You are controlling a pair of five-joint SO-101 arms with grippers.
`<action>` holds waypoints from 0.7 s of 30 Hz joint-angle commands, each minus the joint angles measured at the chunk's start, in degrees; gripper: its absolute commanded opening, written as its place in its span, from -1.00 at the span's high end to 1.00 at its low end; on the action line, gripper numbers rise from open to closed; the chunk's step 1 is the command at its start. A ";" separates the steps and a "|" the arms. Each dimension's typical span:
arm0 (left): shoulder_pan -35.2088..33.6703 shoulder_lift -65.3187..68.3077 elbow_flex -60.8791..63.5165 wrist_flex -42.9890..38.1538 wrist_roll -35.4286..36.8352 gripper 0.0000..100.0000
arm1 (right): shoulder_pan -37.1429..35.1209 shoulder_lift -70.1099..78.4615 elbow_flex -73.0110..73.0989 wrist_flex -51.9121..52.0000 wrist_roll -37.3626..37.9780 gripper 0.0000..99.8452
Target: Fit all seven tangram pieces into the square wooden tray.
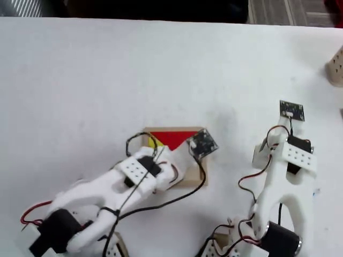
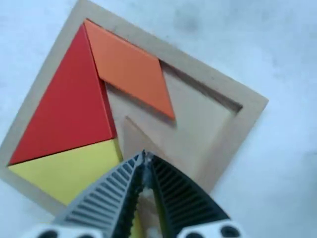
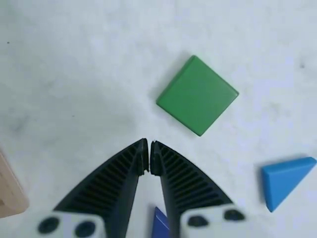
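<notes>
Left gripper (image 2: 145, 158): jaws clenched, empty, above square wooden tray (image 2: 213, 82). Right gripper (image 3: 149, 157): jaws clenched, empty, near green square (image 3: 197, 95). Risk: if it descends clenched, it may shove the square away.

Pale, bare-looking wood with a matt, faintly grained face for the tray (image 2: 198, 73); smooth, evenly coloured faces with only a soft sheen on the red piece (image 2: 69, 114), the orange piece (image 2: 131, 69), the yellow piece (image 2: 69, 171), the green square (image 3: 197, 95) and the blue triangle (image 3: 285, 179). Ribbed matt plastic on the left gripper (image 2: 143, 155), grey on one side and black on the other, and black ribbed plastic on the right gripper (image 3: 149, 148), with smooth white plastic at the base of each. White, matt, slightly mottled surface on the bench (image 3: 74, 59).
</notes>
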 commanded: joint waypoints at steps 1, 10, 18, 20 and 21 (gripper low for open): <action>-2.68 -2.68 0.09 0.53 0.09 0.96 | 0.84 -2.15 -0.18 -0.57 0.97 0.96; -6.64 -3.21 1.49 0.88 0.09 0.96 | 0.66 -2.15 -0.18 -0.57 0.97 0.96; -0.40 -3.21 1.67 5.54 0.00 0.96 | 0.57 -2.15 -0.18 -0.66 1.05 0.96; 0.66 -3.21 1.67 5.71 0.00 0.96 | 0.57 -2.15 -0.18 -0.66 1.05 0.96; 0.75 -3.12 1.67 5.71 0.00 0.96 | 0.57 -2.15 -0.18 -0.66 1.05 0.96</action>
